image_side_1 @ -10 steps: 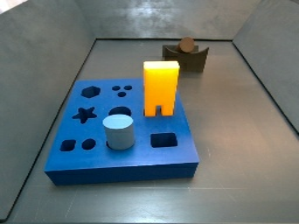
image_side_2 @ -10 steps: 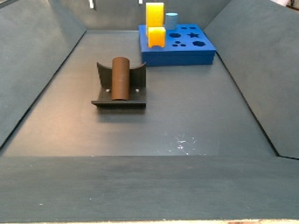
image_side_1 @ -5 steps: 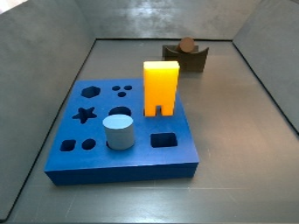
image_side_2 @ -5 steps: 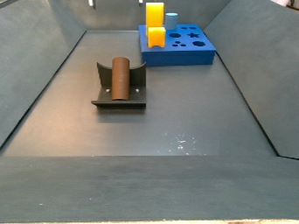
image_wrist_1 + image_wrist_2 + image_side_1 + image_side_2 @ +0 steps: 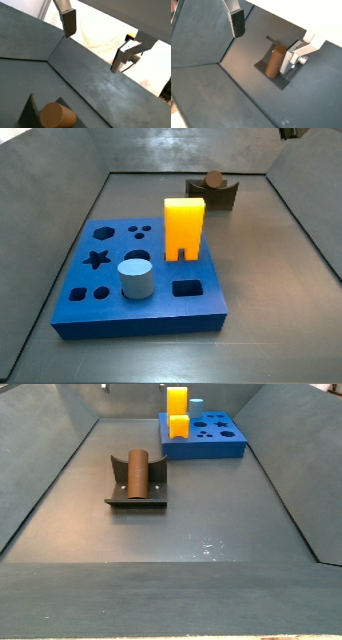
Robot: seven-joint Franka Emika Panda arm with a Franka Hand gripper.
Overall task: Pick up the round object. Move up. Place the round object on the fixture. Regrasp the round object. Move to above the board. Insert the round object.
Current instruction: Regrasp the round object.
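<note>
Your inventory, left to right in a side view:

1. The board [image 5: 127,288]: blue slab on the grey floor [image 5: 267,318], left of centre and near. Its top shows star, round and square cut-outs. Also seen far off at the back [image 5: 203,439].
2. Pale grey-blue cylinder [image 5: 135,280]: upright in the board, towards its near edge.
3. Orange-yellow block [image 5: 185,228]: upright at the board's right edge, taller than the cylinder; also seen at the back [image 5: 177,400].
4. The fixture [image 5: 214,194]: dark block at the far end, right of the board and well apart from it. Closer view [image 5: 136,484]; also seen from the wrist [image 5: 264,64].
5. The round object [image 5: 135,470]: brown peg lying lengthwise in the fixture's cradle, its tan end face showing [image 5: 213,177]. Both wrist views show it [image 5: 57,114] [image 5: 275,60].
6. The pincer [image 5: 264,34]: you see it high above the fixture, its silver fingers [image 5: 69,22] spread wide with nothing between them, well clear of the peg. Only a dark scrap shows at the top right corner of a side view.
</note>
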